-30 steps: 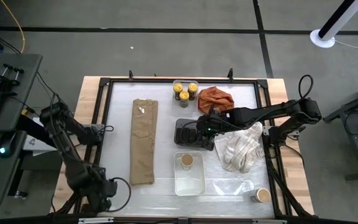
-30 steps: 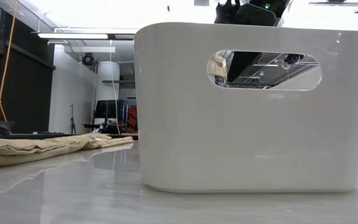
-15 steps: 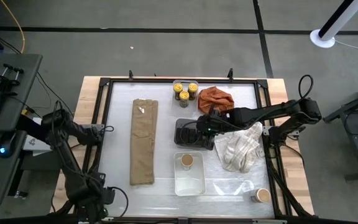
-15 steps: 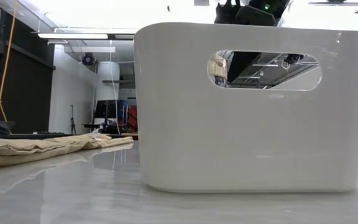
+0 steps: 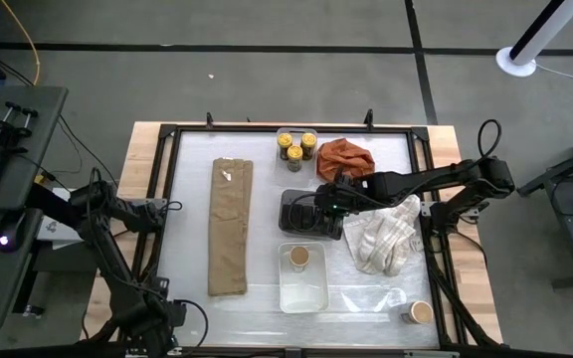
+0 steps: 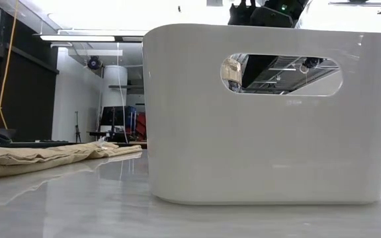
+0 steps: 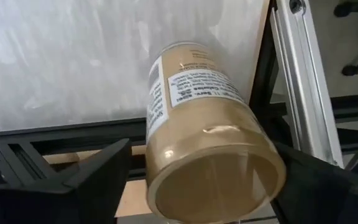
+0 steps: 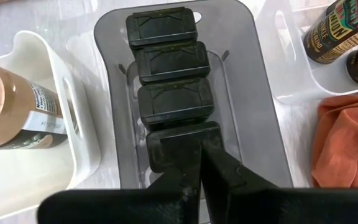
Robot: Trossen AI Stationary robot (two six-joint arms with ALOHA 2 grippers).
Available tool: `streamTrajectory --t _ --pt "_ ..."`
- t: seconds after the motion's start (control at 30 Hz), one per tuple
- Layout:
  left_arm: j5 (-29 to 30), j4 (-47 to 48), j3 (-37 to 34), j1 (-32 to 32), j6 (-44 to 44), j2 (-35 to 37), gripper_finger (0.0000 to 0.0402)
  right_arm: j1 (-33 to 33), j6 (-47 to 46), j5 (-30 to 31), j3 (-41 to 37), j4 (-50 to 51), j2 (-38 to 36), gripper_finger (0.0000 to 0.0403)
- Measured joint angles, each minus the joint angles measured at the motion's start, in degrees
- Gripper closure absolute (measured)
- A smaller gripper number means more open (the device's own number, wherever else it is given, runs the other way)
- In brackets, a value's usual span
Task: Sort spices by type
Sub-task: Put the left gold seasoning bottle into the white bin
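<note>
The left gripper (image 7: 191, 186) is starting to close on a tan-topped tub (image 7: 207, 168) between its fingers (right gripper (image 8: 194, 165), fingers together, is hovering over the dark tins (image 8: 169, 81)).

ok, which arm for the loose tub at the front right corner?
Right: the loose tub sits on the side of the right gripper; the left gripper is far off, still open around another tub.

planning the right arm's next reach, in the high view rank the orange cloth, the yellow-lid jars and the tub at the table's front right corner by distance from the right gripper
From the right gripper:
1. Orange cloth, just behind it.
2. Yellow-lid jars, at the back edge.
3. Tub, front right corner, farthest.
</note>
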State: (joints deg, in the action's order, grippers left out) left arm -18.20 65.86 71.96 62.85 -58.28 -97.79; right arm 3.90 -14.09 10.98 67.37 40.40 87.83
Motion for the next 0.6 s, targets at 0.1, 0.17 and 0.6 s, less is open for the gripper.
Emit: streamTrajectory --t 0.1,0.17,0.6 --pt "-0.26 0.7 0.0 -0.01 0.0 0.04 0.0099 0.0 -0.02 0.1 0.0 0.0 0.0 0.0403" --pt "-0.3 0.98 0.02 -0.05 -0.02 0.1 0.0134 0.0 -0.35 0.62 0.0 0.18 0.0 0.0403" --pt "10.18 5.13 0.76 -12.67 1.65 8.74 0.0164 2.4 -11.33 -0.91 -0.02 8.52 -9.64 0.0403"
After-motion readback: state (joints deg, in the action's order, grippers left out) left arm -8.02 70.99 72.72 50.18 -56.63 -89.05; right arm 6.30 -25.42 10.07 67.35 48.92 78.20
